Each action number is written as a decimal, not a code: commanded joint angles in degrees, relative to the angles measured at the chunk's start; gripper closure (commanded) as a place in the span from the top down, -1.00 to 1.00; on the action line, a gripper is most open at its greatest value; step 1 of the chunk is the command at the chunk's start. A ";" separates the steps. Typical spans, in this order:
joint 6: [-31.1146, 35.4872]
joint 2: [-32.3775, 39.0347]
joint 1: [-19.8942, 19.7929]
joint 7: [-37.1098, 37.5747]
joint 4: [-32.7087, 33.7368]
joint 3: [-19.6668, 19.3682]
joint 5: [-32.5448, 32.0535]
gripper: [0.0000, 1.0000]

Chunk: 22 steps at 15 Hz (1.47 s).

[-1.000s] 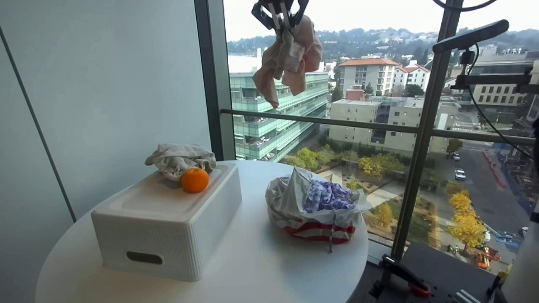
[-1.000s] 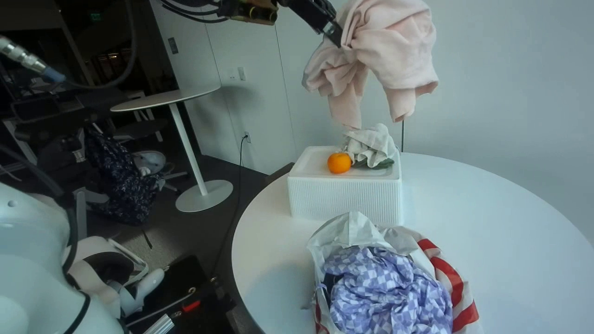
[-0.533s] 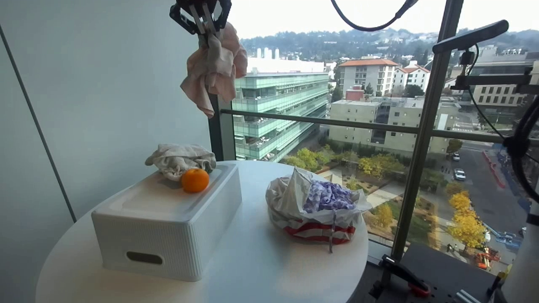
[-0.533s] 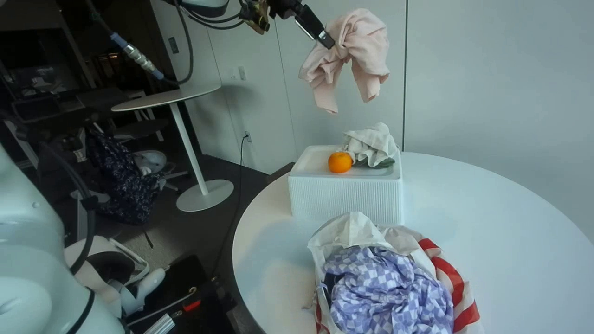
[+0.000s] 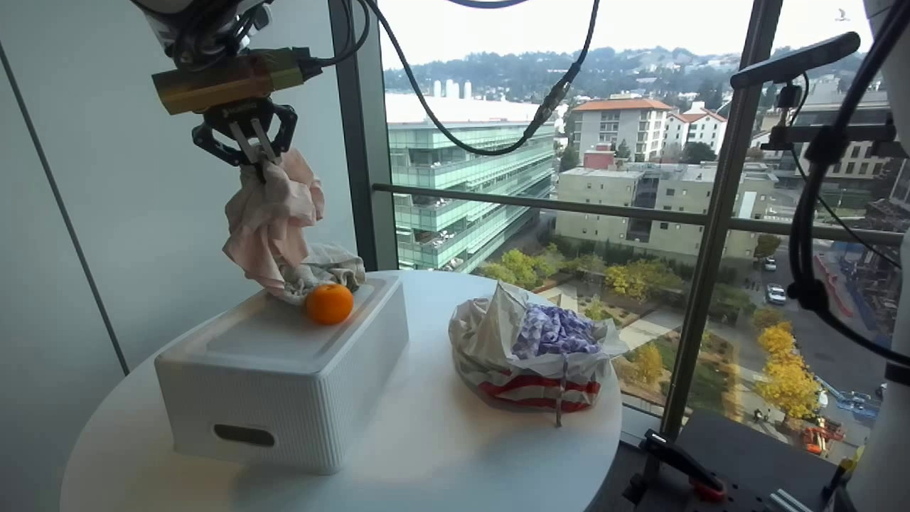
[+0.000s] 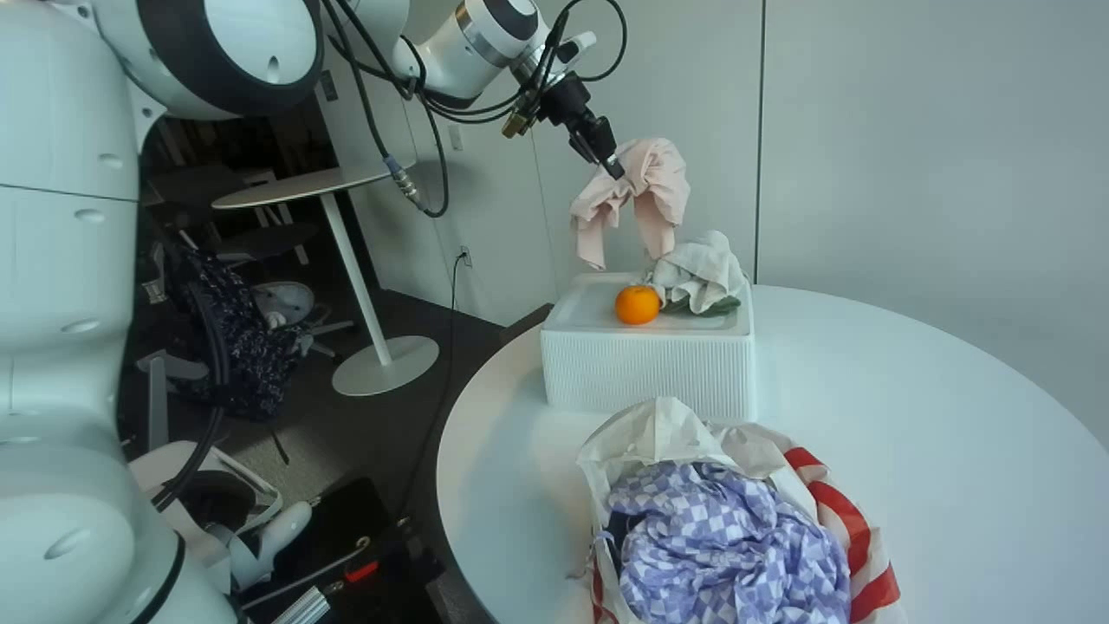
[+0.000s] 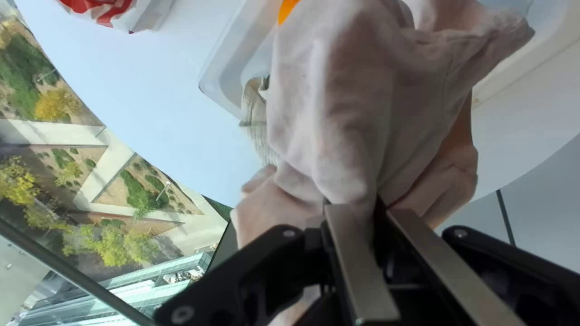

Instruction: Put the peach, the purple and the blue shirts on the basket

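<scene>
Orange fruit (image 5: 329, 304) and pale cloth (image 6: 700, 265) atop box (image 5: 245, 400), peach shirt (image 5: 274, 217) in pincer (image 7: 360, 209)

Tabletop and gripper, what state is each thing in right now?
Gripper: closed on the peach shirt
Peach shirt: bunched, hanging down
White box: closed on top
Orange: unpeeled, resting on the box
Pale cloth: crumpled, on the box
Green item: partly covered by the cloth, too hidden to name
Striped bag: open at the top
Purple checked shirt: crumpled, inside the bag

The Franka Panda arm (image 6: 260, 43) stretches out with its wrist (image 6: 481, 56) angled down, and the Robotiq claw (image 5: 259, 168) slants downward, its fingers (image 7: 360, 267) pinched close together
</scene>
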 commanded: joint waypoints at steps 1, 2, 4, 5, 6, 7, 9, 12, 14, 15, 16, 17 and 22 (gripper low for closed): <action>-1.26 5.72 2.21 -8.03 6.02 -3.59 5.85 -0.92; -1.42 6.29 2.65 -9.34 5.93 -4.62 6.79 -0.92; -1.13 6.46 3.18 -12.58 6.06 -5.98 8.70 -0.16; -0.75 5.87 3.40 -13.31 6.03 -6.65 9.10 -0.04; -0.24 5.02 3.41 -13.90 5.86 -7.21 9.68 0.13; -0.07 3.99 3.09 -14.08 5.99 -7.65 10.70 0.27; -0.55 1.80 0.22 -13.39 5.91 -5.71 11.08 0.58; -2.02 -4.67 -3.20 -11.87 1.25 -6.58 13.57 0.97; -2.97 -8.95 -6.04 -10.74 -2.99 -7.15 16.27 1.00; -2.83 -12.07 -7.62 -10.10 -7.05 -7.55 17.90 1.00; -2.66 -14.46 -8.92 -9.63 -10.20 -7.95 19.50 1.00; -2.90 -16.35 -10.13 -9.43 -12.88 -8.31 21.28 1.00; -2.54 -24.86 -13.08 -3.97 -28.39 -12.17 28.64 1.00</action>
